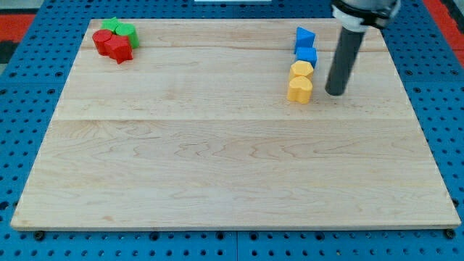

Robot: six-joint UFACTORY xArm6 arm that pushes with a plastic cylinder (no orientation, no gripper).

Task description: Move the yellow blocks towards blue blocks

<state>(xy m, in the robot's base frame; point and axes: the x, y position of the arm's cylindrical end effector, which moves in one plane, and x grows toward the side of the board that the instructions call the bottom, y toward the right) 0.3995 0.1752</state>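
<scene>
The pale wooden board (217, 159) lies on a blue pegboard table (29, 116), and its whole near half, toward the view's bottom, carries only bare grain. Going farther up on the view's right, a yellow heart-shaped block (299, 89) comes first, with a yellow hexagonal block (301, 69) touching it just behind. Right behind that sits a blue cube-like block (307, 56), touching the yellow one, and then a blue triangular block (304, 38) at the far end, so the four make one short line running toward the view's top. The straight dark rod stands upright just to the view's right of this line, and my tip (335, 93) rests near the yellow heart-shaped block, a small gap apart from it; the rod has nothing to grasp with and touches no block. Far off at the view's top left, two red blocks (111, 46) and two green blocks (120, 30) huddle together in a cluster, their shapes hard to make out.
</scene>
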